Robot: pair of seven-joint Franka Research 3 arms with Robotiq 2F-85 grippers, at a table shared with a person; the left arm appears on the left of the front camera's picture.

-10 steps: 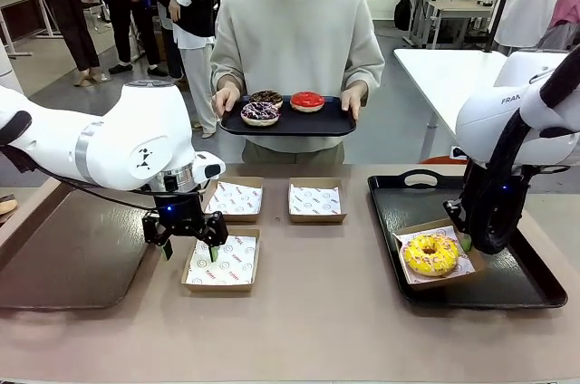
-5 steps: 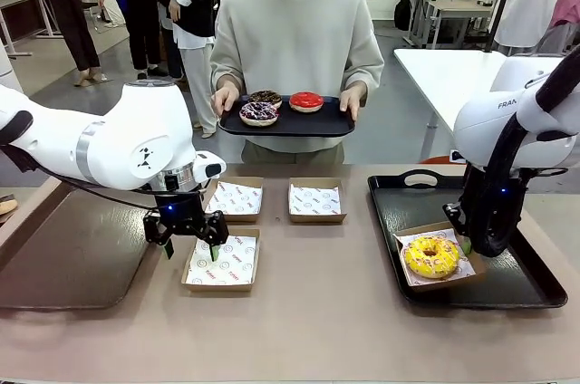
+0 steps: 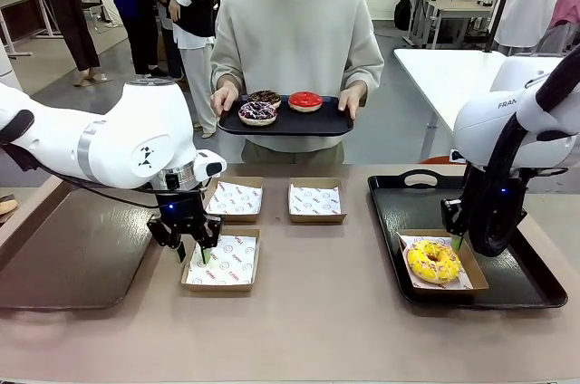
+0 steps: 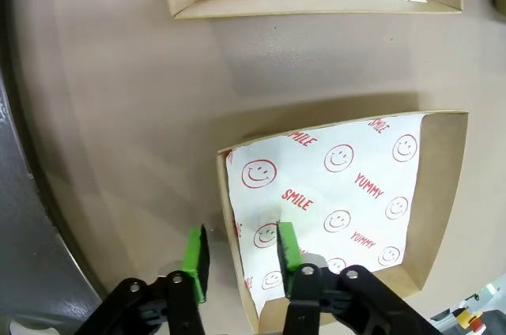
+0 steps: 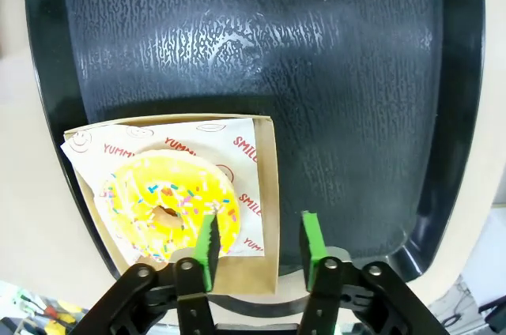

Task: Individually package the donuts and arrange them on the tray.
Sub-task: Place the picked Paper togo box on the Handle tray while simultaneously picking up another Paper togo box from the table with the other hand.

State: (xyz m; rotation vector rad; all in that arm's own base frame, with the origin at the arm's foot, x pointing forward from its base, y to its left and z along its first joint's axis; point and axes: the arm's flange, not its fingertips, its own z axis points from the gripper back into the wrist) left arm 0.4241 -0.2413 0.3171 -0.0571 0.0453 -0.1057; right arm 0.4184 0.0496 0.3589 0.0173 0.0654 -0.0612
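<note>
Drops boxed donut [image 3: 433, 261] flat on tray [image 3: 526, 289], 3 o'clock, right gripper [image 5: 257, 252] released; narrows left gripper [image 4: 239, 260] astride empty box [image 3: 227, 286] wall, 7 o'clock, unclamped; starts second package.

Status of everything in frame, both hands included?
left hand, open, fingers astride near box's wall
right hand, open, fingers astride donut box's wall
near box, empty, paper-lined
far boxes, both empty, paper-lined
donut box, holds yellow donut, sits on table tray
table tray, flat on table
held tray, carried by person, three donuts aboard
red donut, unboxed
sprinkled donut, unboxed
brown donut, unboxed
</note>
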